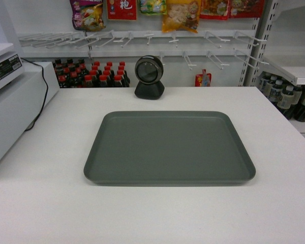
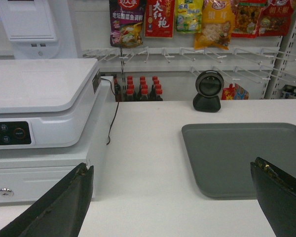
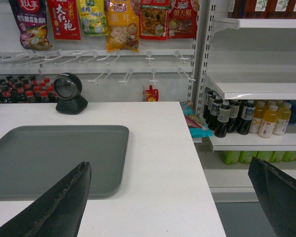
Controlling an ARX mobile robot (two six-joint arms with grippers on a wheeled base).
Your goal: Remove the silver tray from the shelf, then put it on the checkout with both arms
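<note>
The silver tray (image 1: 169,147) lies flat on the white checkout (image 1: 35,203), near its middle, bare. In the left wrist view the tray (image 2: 237,158) is ahead on the right; my left gripper (image 2: 172,170) hangs open above the counter at the tray's left front corner, holding nothing. In the right wrist view the tray (image 3: 54,158) sits to the left; my right gripper (image 3: 167,170) is open over the checkout (image 3: 167,187) near its right edge, apart from the tray. Neither gripper shows in the head view. A white shelf (image 3: 256,89) stands at the right.
A black round scanner (image 1: 149,77) stands behind the tray. A white cash register (image 2: 39,123) with a black cable occupies the counter's left. Bottles (image 3: 237,118) fill the right shelves; snack bags (image 1: 180,14) and empty hooks hang on the back wall.
</note>
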